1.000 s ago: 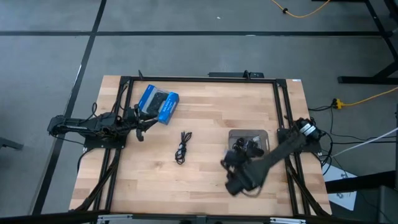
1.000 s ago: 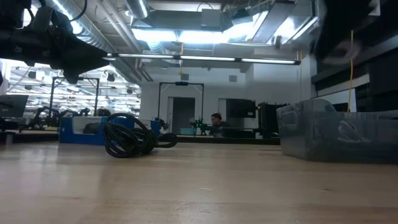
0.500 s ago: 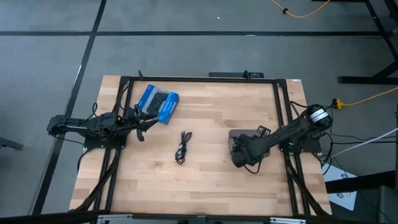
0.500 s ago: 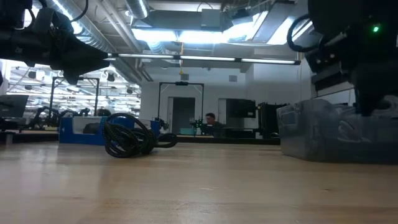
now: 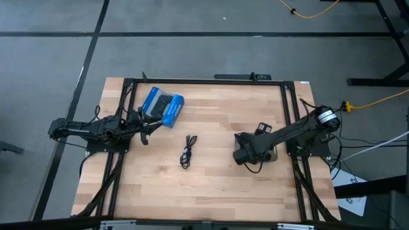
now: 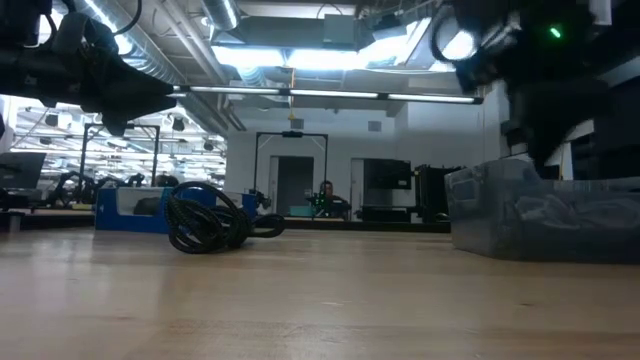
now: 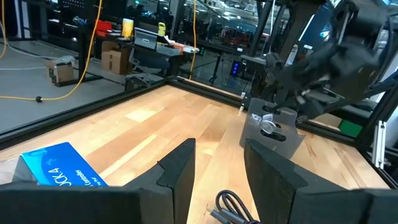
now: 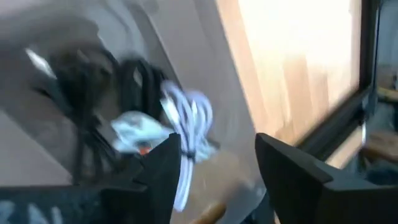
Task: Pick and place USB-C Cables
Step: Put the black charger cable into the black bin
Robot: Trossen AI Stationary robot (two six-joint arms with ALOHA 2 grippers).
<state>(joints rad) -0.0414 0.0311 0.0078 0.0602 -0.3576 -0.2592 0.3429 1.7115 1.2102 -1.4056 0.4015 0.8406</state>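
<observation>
One black USB-C cable bundle (image 5: pixel 187 151) lies loose on the wooden table's middle; it also shows in the low view (image 6: pixel 207 220) and the left wrist view (image 7: pixel 233 205). The clear grey tray (image 6: pixel 540 215) stands at the right and holds black cables (image 8: pixel 127 84) and a white cable (image 8: pixel 189 124). My right gripper (image 5: pixel 243 153) hovers open and empty over the tray's left end; its fingers (image 8: pixel 163 171) stand above the cables without touching them. My left gripper (image 5: pixel 146 131) waits open at the table's left, pointing right.
A blue-and-black package (image 5: pixel 162 106) lies at the far left, close to my left gripper; it also shows in the low view (image 6: pixel 140 212). A black frame (image 5: pixel 204 81) runs round the table. Bare wood lies between the loose cable and the tray.
My right gripper has swung from the table's near side, in front of the tray, toward the far edge, and now stands over the tray's left end. The loose black cable and the left arm have kept still.
</observation>
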